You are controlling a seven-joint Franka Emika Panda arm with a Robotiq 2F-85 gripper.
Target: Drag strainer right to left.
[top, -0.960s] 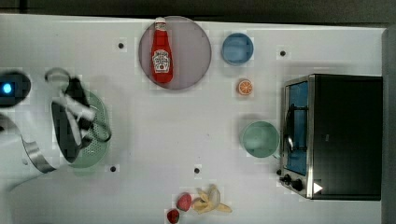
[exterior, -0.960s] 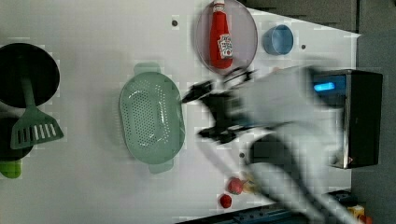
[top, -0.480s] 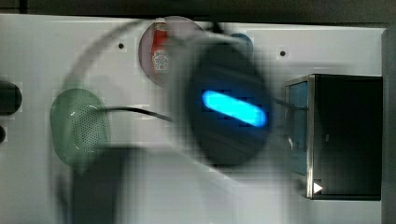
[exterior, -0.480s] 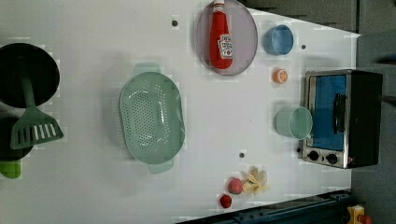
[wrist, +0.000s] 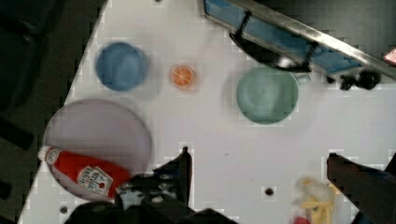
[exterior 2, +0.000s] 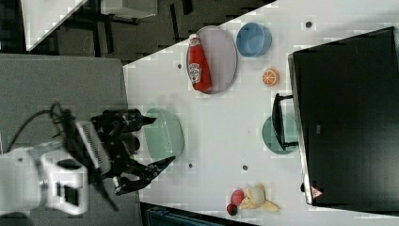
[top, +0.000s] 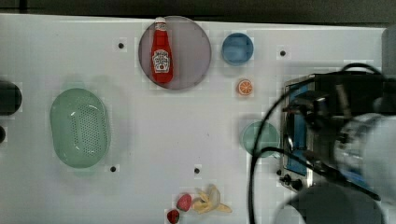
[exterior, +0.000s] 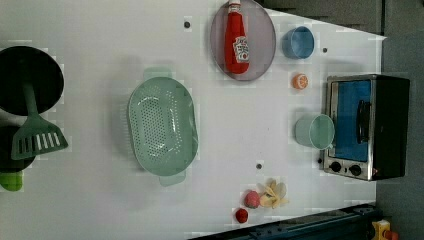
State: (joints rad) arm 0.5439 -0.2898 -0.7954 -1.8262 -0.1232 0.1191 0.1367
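The strainer is a large pale mint-green oval with a patch of small holes in its middle. It lies flat at the top view's left, and in the left view the strainer sits alone with nothing touching it. In the right view my open gripper only overlaps the strainer in the picture, being high above the table and far from it. In the wrist view the gripper is open and empty, hanging high over the table. In the top view my blurred arm covers the right side.
A ketchup bottle lies on a grey plate. Beside them are a blue bowl, an orange slice and a green bowl in front of the toaster oven. Banana and strawberries sit near the front edge. A black pan and spatula lie past the strainer.
The arm has left the strainer and swept across the top view from left to right, and it is gone from the left view. The strainer has stayed put.
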